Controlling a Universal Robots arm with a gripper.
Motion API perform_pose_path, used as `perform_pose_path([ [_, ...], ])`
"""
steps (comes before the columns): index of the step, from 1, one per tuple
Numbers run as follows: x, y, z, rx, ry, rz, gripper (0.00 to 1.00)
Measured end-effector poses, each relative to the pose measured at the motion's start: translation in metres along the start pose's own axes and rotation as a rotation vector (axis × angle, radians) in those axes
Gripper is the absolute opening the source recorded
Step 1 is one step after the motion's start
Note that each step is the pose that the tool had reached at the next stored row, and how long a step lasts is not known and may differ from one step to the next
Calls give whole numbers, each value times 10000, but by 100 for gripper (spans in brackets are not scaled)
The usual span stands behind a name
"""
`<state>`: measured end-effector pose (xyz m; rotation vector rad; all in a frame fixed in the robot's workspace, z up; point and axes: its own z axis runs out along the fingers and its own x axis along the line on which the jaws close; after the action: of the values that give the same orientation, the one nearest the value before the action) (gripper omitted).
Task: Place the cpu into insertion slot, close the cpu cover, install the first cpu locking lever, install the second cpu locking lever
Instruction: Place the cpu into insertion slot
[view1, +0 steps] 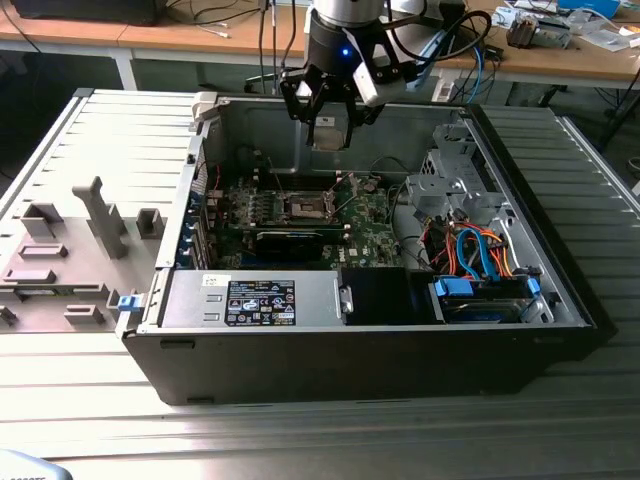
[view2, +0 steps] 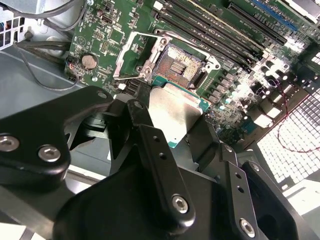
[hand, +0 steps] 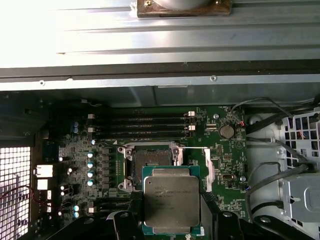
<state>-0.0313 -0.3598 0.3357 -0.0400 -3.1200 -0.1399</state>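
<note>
Exterior view, upper centre: holds the chip (view1: 330, 138) clamped in the gripper (view1: 330, 125), socket (view1: 305, 208) below and slightly left, apart.

Dull, satin metal lid on the cpu (hand: 171, 200). Gripper (view2: 172, 120) fingers (view2: 155, 160) are matt black, likely coated metal, with shiny screws. Motherboard (hand: 225, 165) is glossy green. Insertion slot (hand: 149, 161) is dark with a bare metal rim.

Even room light is falling on the computer case (view1: 400, 360) in the exterior view, with shade pooling over its motherboard (view1: 375, 215). The ribbed metal table (hand: 45, 35) is blowing out white in the first wrist view. The cpu (view2: 172, 115) is catching glare in the second wrist view.
</note>
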Motion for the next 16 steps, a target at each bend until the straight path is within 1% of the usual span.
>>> perform_pose_path([
  [16,0,-2,26,0,0,0,55],
])
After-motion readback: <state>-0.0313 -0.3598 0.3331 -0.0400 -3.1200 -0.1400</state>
